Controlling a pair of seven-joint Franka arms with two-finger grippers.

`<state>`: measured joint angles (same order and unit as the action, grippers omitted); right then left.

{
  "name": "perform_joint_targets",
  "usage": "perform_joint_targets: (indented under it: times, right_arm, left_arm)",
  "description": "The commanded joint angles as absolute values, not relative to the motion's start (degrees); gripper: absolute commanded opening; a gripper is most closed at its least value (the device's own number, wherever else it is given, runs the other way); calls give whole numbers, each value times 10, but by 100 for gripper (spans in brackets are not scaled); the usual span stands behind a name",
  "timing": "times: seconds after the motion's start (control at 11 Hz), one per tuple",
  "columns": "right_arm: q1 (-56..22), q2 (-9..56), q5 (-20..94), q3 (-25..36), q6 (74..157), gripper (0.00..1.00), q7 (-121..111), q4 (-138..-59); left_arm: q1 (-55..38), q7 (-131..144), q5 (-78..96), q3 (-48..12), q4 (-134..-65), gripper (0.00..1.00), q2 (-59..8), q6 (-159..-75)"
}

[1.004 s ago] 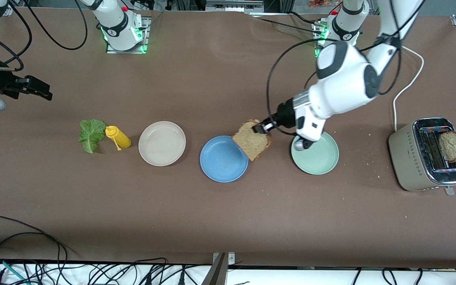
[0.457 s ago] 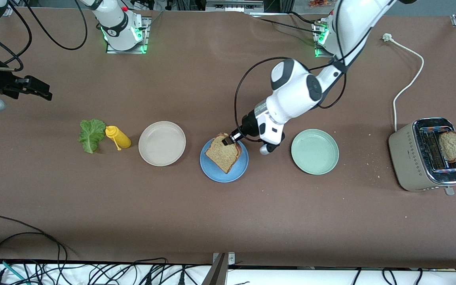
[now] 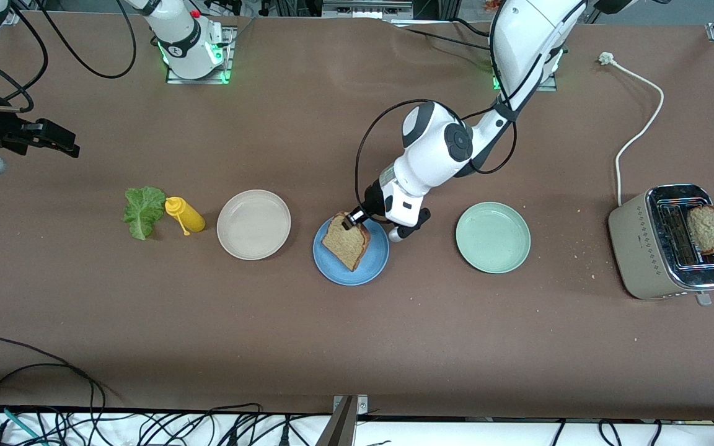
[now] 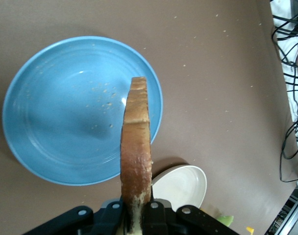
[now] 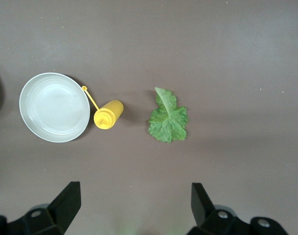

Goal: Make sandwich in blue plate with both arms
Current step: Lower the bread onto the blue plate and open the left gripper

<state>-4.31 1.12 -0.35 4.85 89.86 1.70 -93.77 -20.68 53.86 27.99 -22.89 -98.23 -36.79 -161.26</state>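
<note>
While its black fingers pinch the crust edge of a brown speckled slice of toast bread (image 3: 346, 240), the left gripper (image 3: 352, 221) holds it tilted over the round matte blue plate (image 3: 374, 265); whether the slice touches the plate is unclear. Toward the right arm's end lie a beige plate (image 3: 253, 224), a yellow squeeze bottle (image 3: 185, 214) and a ruffled green lettuce leaf (image 3: 143, 211). Over that end, the waiting right gripper (image 5: 134, 205) hangs spread wide, empty.

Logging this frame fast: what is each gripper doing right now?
Left gripper: shut on the bread slice, over the blue plate.
Right gripper: open, holding nothing, waiting above the lettuce leaf.
</note>
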Motion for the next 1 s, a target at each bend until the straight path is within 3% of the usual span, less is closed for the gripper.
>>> perform_joint_targets:
  times: [0.0,0.73,0.91]
  right_arm:
    - [-44,13,0,48,891,100,22,-927]
    - [-44,13,0,48,890,100,21,-927]
    - [-43,14,0,48,890,100,21,-927]
  left_arm:
    - [-221,551,289,-218,-925,0,-402,-1611]
    - [-248,553,290,-189,-896,0,-435,-1611]
    - [-248,553,289,-188,-896,23,-435,-1611]
